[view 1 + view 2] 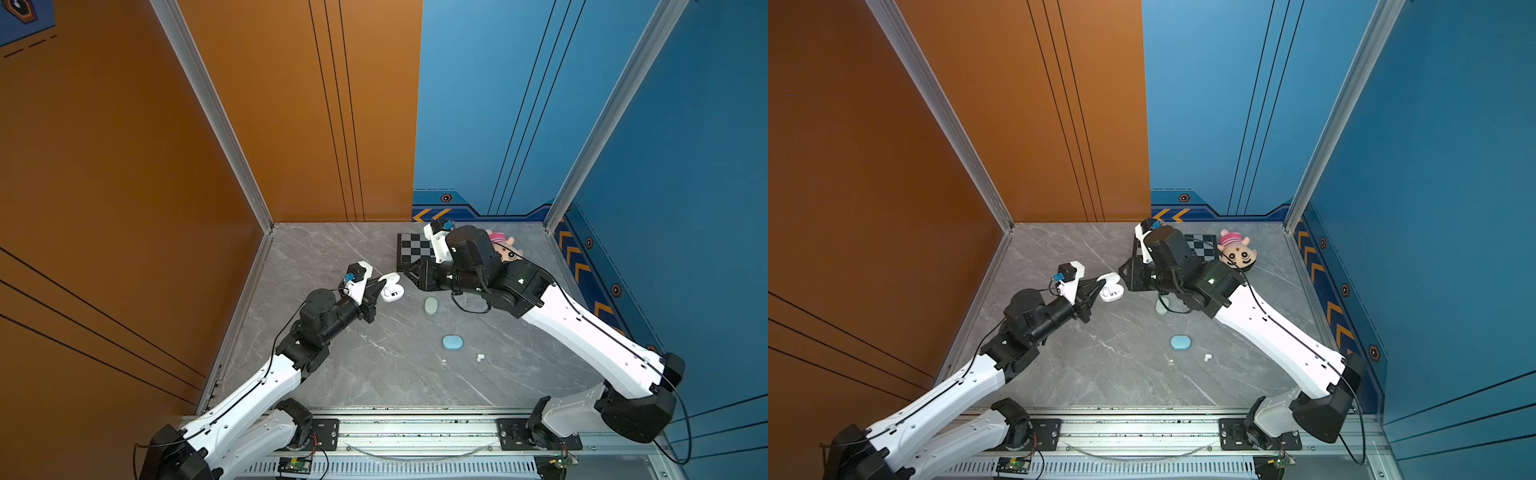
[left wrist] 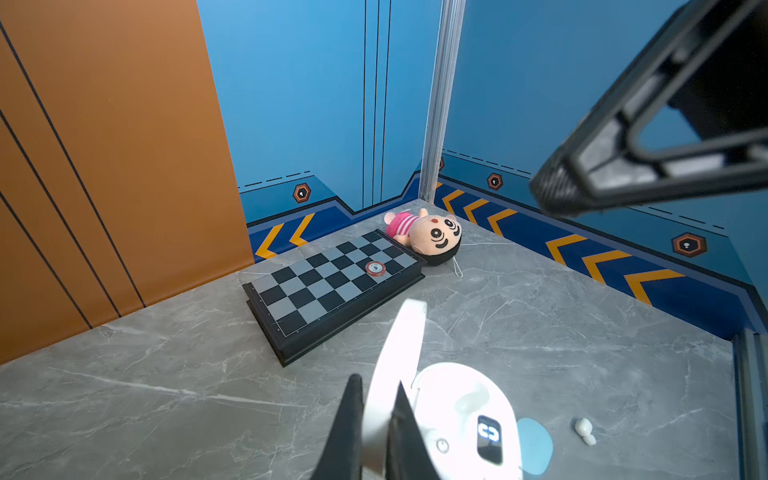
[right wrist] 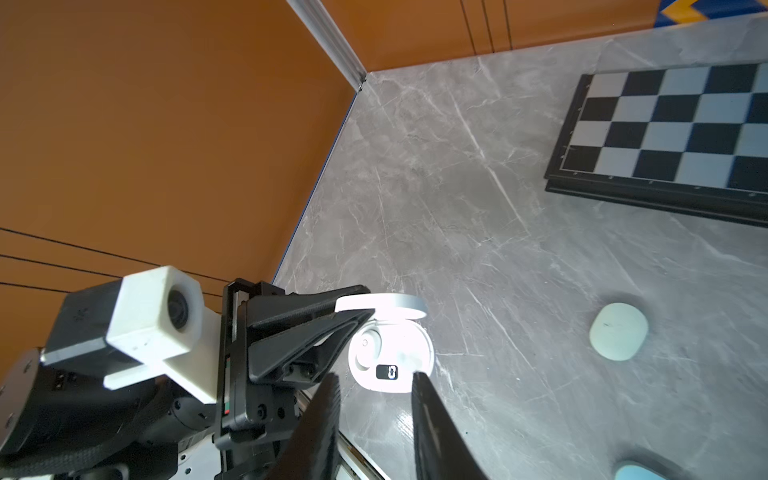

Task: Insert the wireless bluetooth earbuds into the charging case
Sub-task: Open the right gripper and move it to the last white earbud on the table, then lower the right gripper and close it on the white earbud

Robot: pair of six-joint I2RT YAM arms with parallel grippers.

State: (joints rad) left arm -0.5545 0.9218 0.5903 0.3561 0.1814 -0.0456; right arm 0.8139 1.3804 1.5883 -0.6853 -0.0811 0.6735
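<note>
I see left end effector (image 2: 378,380) pinching lid (image 2: 405,332) of white charging case (image 3: 390,353) | right end effector (image 3: 375,375) slightly apart, empty | case screen (image 3: 386,372) unreadable | earbud (image 1: 480,357), blue case (image 1: 452,342), chessboard (image 2: 332,282) nearby

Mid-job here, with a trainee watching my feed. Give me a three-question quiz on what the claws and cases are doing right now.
1. True or false: the white case stands open.
2. What is the left claw shut on? A) the white case's lid B) the chessboard C) the plush doll
3. Which closed case lies nearest the loose white earbud?

Key: 1 true. 2 A. 3 the blue case.
</note>
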